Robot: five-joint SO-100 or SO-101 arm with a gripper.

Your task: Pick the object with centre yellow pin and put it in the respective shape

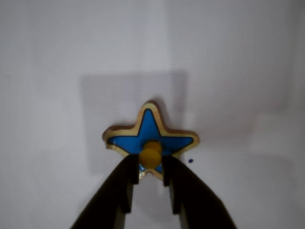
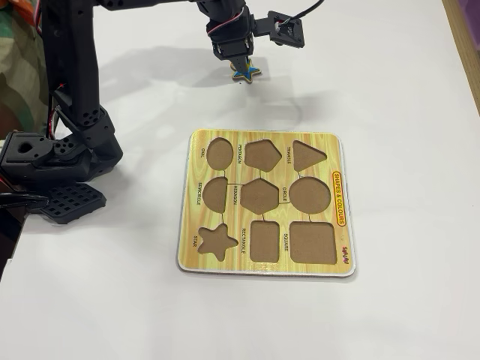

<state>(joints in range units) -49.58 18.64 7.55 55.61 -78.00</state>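
Gripping the yellow knob (image 1: 151, 153) of the blue star piece (image 1: 148, 131), the gripper (image 1: 151, 172) has its two dark fingers (image 1: 125, 183) clamped on either side of the knob in the wrist view. Star face is blue with a pale wooden edge; it looks tilted, and a square shadow falls on the white table (image 1: 238, 71) behind it. Whether the piece touches the table, cannot tell. In the fixed view the gripper (image 2: 241, 67) holds the star piece (image 2: 246, 73) near the top of the picture, well apart from the yellow wood-grain puzzle board (image 2: 341, 240). Star-shaped recess (image 2: 216, 241), labelled STAR, sits at the board's lower left corner in that view, empty, as are the other recesses. Black arm base (image 2: 56, 161) stands at the left table edge.
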